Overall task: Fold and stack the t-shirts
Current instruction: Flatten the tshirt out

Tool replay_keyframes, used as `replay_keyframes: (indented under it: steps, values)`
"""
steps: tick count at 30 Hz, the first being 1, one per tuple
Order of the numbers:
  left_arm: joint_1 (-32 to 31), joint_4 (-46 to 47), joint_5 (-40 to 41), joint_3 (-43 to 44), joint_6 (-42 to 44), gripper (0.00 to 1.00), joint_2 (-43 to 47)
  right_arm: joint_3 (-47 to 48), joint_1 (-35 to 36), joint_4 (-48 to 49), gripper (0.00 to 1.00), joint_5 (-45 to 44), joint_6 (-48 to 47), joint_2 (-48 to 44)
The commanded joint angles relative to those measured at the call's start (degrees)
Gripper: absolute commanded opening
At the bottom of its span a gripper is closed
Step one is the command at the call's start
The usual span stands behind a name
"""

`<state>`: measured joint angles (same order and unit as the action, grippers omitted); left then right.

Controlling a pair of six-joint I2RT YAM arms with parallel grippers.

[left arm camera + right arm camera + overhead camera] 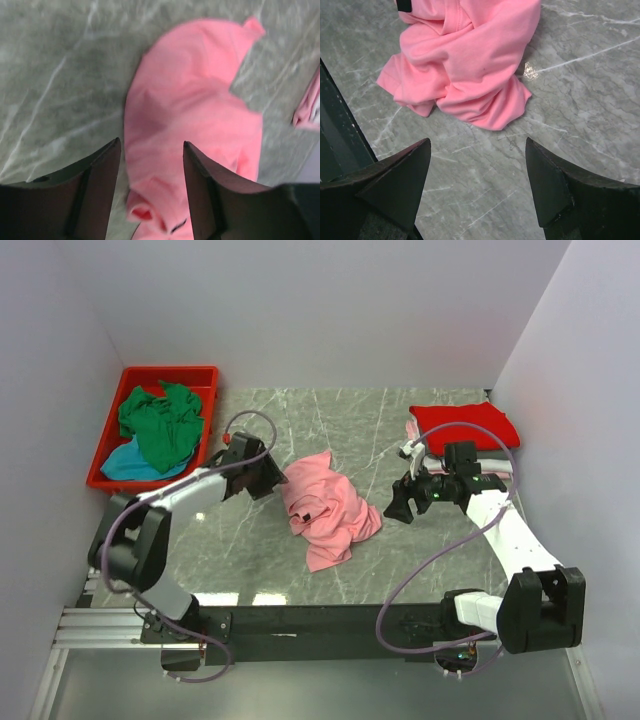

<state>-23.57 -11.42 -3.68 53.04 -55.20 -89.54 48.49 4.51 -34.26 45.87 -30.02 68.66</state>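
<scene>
A salmon pink t-shirt (325, 508) lies crumpled in the middle of the table; it also shows in the left wrist view (195, 115) and the right wrist view (465, 55). My left gripper (272, 480) is open at the shirt's left edge, with the cloth still below its fingers (150, 150). My right gripper (398, 506) is open and empty, just right of the shirt, over bare table (477, 147). A folded red t-shirt (465, 425) lies on a pale pink one (495, 466) at the back right. Green (160, 420) and teal (135, 462) t-shirts lie in the bin.
A red plastic bin (107, 445) stands at the back left against the wall. White walls close in the grey marble table (340, 410) on three sides. The black base rail (320, 620) runs along the near edge.
</scene>
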Motion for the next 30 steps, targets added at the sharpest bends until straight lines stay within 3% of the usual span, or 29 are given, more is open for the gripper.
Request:
replay_keyframes:
  steps: [1, 10, 18, 21, 28, 30]
  values:
    - [0.11, -2.82, 5.96, 6.64, -5.63, 0.57, -4.31, 0.73, 0.14, 0.86, 0.82, -0.69, 0.49, -1.87]
    - [0.19, -5.98, 5.79, 15.69, 6.85, 0.43, -16.01, 0.9, 0.14, 0.69, 0.82, -1.22, 0.49, -2.04]
    - [0.19, -3.52, 1.23, 17.19, 11.6, 0.38, -20.14, 1.08, 0.23, 0.34, 0.82, -1.48, 0.49, -1.43]
    - [0.19, -4.4, 1.66, 18.07, 12.83, 0.31, -20.85, 1.17, 0.14, 0.25, 0.82, -1.39, 0.49, -1.51]
    - [0.19, -3.52, 3.51, 17.01, 15.03, 0.01, -19.01, 1.17, 0.14, 0.16, 0.82, -1.31, 0.23, -1.6]
    - [0.11, -3.0, 3.51, 16.58, 16.61, 0.0, -17.35, 1.08, 0.06, 0.25, 0.82, -1.39, 0.31, -1.6]
